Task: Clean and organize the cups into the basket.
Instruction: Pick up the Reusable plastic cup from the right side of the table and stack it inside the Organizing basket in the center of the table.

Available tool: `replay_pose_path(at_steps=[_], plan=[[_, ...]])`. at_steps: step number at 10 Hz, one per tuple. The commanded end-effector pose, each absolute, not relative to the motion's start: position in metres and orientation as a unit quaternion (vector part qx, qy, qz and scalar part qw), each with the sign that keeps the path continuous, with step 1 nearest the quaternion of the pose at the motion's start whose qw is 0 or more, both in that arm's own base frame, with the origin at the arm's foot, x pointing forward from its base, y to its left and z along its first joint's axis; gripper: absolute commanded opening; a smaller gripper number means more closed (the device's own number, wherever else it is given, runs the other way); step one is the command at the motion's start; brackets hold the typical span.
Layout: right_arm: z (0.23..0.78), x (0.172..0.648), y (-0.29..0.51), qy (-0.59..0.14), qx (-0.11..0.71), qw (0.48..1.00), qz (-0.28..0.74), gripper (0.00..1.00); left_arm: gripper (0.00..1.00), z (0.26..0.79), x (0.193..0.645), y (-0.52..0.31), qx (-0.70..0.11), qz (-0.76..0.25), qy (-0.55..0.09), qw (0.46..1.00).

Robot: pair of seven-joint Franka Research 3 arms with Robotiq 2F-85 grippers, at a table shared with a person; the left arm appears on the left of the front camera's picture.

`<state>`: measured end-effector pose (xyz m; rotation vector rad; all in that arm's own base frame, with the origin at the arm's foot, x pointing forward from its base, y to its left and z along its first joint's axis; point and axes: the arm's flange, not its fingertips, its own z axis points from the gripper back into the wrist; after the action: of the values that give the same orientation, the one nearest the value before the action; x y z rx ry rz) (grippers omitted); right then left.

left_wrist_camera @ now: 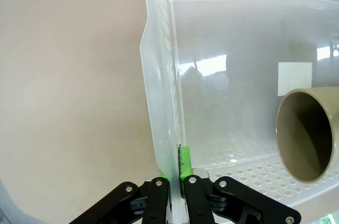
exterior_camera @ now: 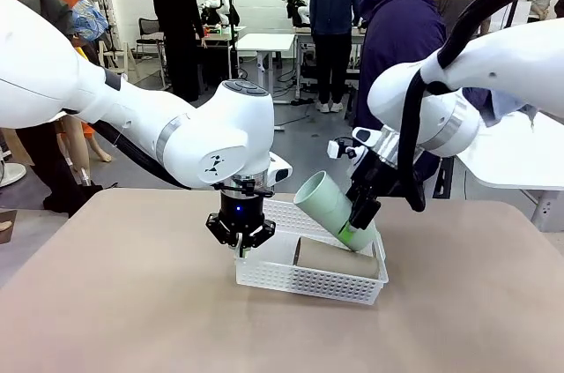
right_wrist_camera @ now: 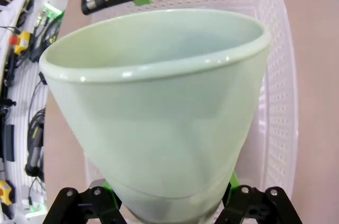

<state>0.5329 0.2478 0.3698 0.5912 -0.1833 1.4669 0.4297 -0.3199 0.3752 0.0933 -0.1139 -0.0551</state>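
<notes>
The white mesh basket (exterior_camera: 310, 284) sits mid-table. My left gripper (exterior_camera: 240, 245) is shut on its left wall, the thin rim pinched between the green pads (left_wrist_camera: 184, 161), as the left wrist view shows along the wall (left_wrist_camera: 159, 102). A tan-brown cup (exterior_camera: 335, 259) lies on its side inside the basket, its open mouth (left_wrist_camera: 307, 139) facing my left gripper. My right gripper (exterior_camera: 359, 225) is shut on the base of a pale mint-green cup (exterior_camera: 328, 204), held tilted above the basket's right half, mouth pointing up and left. In the right wrist view this cup (right_wrist_camera: 159, 102) hangs over the basket (right_wrist_camera: 276, 75).
A person in a dark blue top (exterior_camera: 401, 38) stands at the far side of the tan table (exterior_camera: 115, 302). Bare tabletop lies left, right and in front of the basket. A white table (exterior_camera: 520, 161) stands at the right.
</notes>
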Motion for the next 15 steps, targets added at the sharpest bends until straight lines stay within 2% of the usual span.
replay_pose_path(at_steps=[1,5,6,7,10,12,15], plan=[[0.358,0.547,0.258,-0.074,0.241,0.695,0.673,0.81,0.0,0.376,0.429,-0.32,0.046,-0.029,-0.058,0.997],[0.333,0.55,0.262,-0.054,0.23,0.692,0.682,0.81,0.0,0.376,0.429,-0.32,0.046,-0.029,-0.058,0.997],[0.331,0.55,0.264,-0.054,0.235,0.69,0.682,0.97,0.0,0.376,0.429,-0.32,0.046,-0.029,-0.058,0.997],[0.334,0.549,0.264,-0.055,0.238,0.687,0.685,1.0,0.0,0.376,0.429,-0.32,0.046,-0.029,-0.058,0.997],[0.348,0.546,0.259,-0.072,0.247,0.685,0.682,1.0,0.0,0.376,0.429,-0.32,0.046,-0.029,-0.058,0.997],[0.395,0.526,0.227,-0.119,0.274,0.678,0.672,1.0,0.0,0.376,0.429,-0.32,0.046,-0.029,-0.058,0.997],[0.471,0.487,0.097,-0.25,0.363,0.66,0.609,1.0,0.0,0.376,0.429,-0.32,0.046,-0.029,-0.058,0.997]])
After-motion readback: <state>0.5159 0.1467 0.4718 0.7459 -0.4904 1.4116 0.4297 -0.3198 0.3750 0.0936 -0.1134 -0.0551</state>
